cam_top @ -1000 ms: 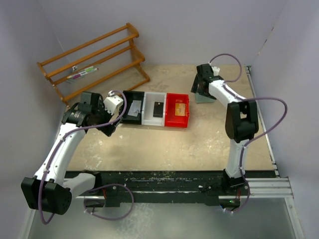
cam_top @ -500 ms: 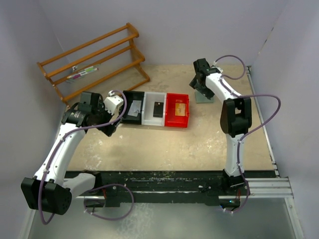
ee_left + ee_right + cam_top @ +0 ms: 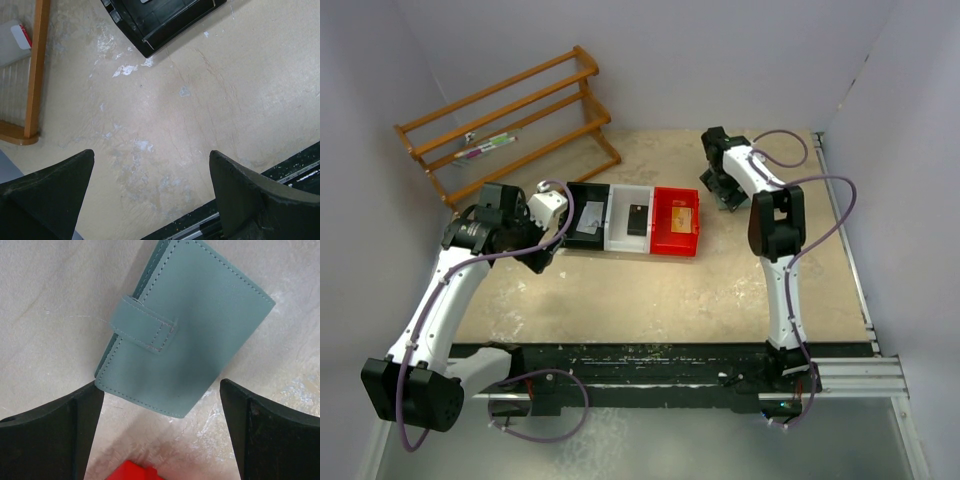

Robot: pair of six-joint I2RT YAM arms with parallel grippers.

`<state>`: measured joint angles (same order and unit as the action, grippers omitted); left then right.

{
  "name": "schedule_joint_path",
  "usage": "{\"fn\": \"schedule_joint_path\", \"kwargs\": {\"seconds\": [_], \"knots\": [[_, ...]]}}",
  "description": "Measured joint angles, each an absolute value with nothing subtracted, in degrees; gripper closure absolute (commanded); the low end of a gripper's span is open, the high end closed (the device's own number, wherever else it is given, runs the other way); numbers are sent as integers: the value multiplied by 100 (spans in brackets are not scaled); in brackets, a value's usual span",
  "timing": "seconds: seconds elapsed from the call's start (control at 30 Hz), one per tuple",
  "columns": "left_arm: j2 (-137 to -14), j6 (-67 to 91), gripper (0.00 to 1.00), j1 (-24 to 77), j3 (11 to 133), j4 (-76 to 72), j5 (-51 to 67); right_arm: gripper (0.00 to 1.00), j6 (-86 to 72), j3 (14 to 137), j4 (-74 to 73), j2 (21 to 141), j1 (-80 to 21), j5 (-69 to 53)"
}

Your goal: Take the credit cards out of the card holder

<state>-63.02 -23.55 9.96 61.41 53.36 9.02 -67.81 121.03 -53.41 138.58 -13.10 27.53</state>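
Right end effector (image 3: 160, 395) is wide open and empty, hovering over the card holder (image 3: 200, 325). Holder lies flat and shut on the counter (image 3: 50, 300), strap (image 3: 150, 327) across its edge, just beside the red bin (image 3: 676, 246). Left end effector (image 3: 150, 175) is also open and empty, by the black bin (image 3: 582, 241), well apart from the holder.

Risks:
- Holder is thin and flat, so fingers may skid it into the red bin instead of pinching.
- Strap looks closed; a one-arm pull likely drags the whole thing.

Orange card (image 3: 682, 212), black card (image 3: 638, 219) and grey card (image 3: 593, 214) sit in the red, white (image 3: 620, 241) and black bins. Can't tell if any are inside the holder. Rack (image 3: 510, 120) is back left, not in the way.
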Motion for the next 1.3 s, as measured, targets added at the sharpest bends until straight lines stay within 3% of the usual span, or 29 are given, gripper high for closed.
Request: {"fn": "schedule_joint_path", "kwargs": {"seconds": [0.23,0.8,1.0,1.3], "knots": [[-6302,-2357,1,996,6141,5334,917,1,-6851,11939,-5371,13773,-1267,2768],[-6082,-2357,1,996,6141,5417,1026,0,-5433,9122,-4023,11935,-1096,2729],[-6055,-2357,1,996,6141,5461,1026,0,-5400,9408,-3894,11902,-985,2700],[-6055,-2357,1,996,6178,5502,1033,2,-5806,11417,-4134,12827,-987,2633]]}}
